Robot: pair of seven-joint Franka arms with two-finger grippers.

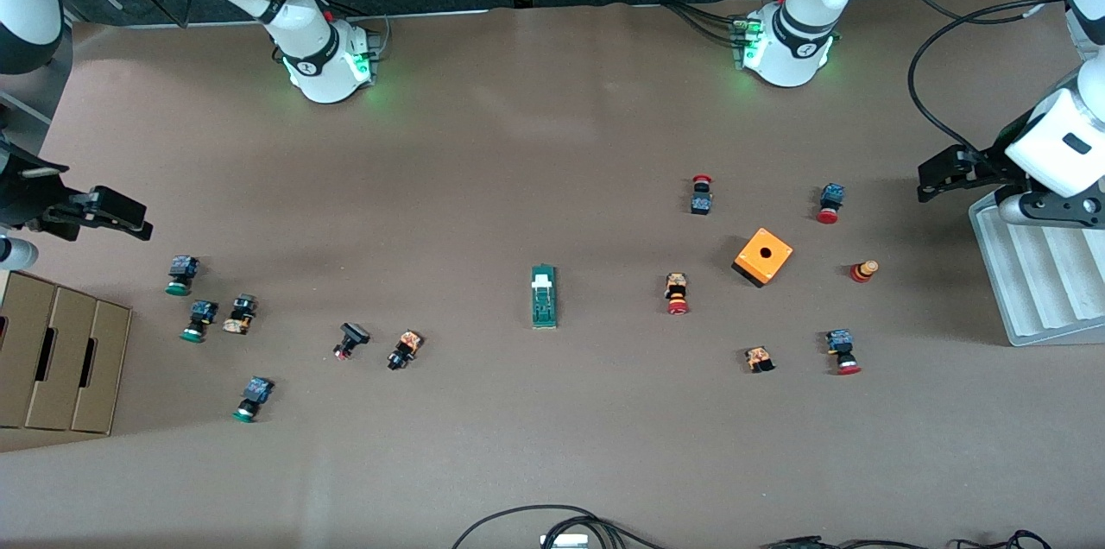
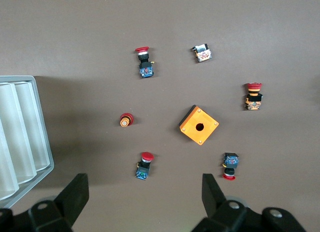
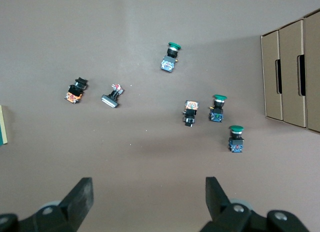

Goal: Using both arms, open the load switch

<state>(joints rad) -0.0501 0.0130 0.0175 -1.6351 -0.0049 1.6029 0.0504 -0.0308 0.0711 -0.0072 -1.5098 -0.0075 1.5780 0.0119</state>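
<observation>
While both grippers, left gripper (image 1: 928, 179) and right gripper (image 1: 129, 217), hang spread apart, 1 load switch (image 1: 544, 297) lies among 12 push buttons (image 1: 678, 293).

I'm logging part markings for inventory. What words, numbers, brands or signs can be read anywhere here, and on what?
No readable text in any view.
load switch: green body with a white end piece; no legible marking.
orange cube: plain top with a hole, no lettering.
push buttons, e.g. one red-capped: patterned bodies, any print too small to read.
cardboard box and grey tray: no print visible.
arm bases: a small dark emblem, not readable.
</observation>
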